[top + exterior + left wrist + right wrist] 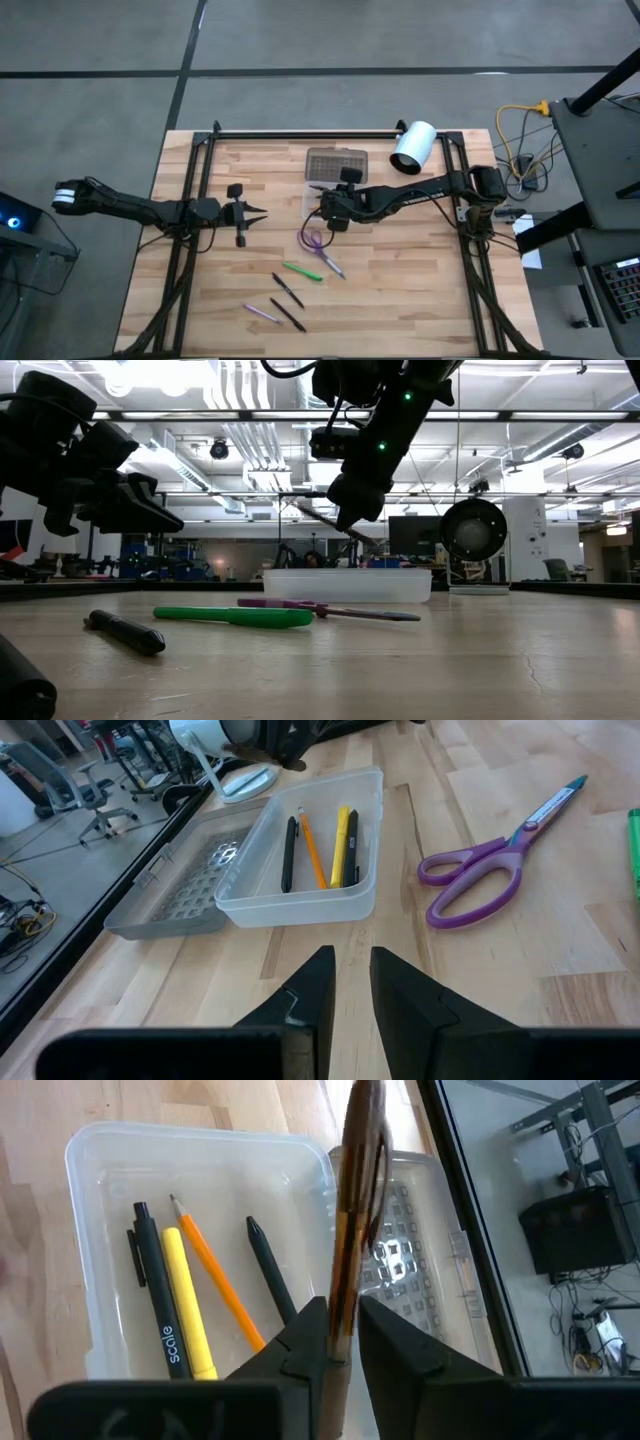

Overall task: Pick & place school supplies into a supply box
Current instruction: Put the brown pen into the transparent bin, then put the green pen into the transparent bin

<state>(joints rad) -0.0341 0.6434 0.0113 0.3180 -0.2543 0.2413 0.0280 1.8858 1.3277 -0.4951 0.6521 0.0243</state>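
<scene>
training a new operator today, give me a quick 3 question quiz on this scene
1. True or false: the right gripper holds a brown pencil above the box.
2. How many items lie in the box already?
A. two
B. four
C. seven
3. Which tool with purple handles lies on the table outside the box?

Key
1. False; its fingers are shut on a pen.
2. B: a black pen, a yellow pen, an orange pencil and another black pen.
3. The scissors, in front of the left gripper, which is open and empty.
</scene>
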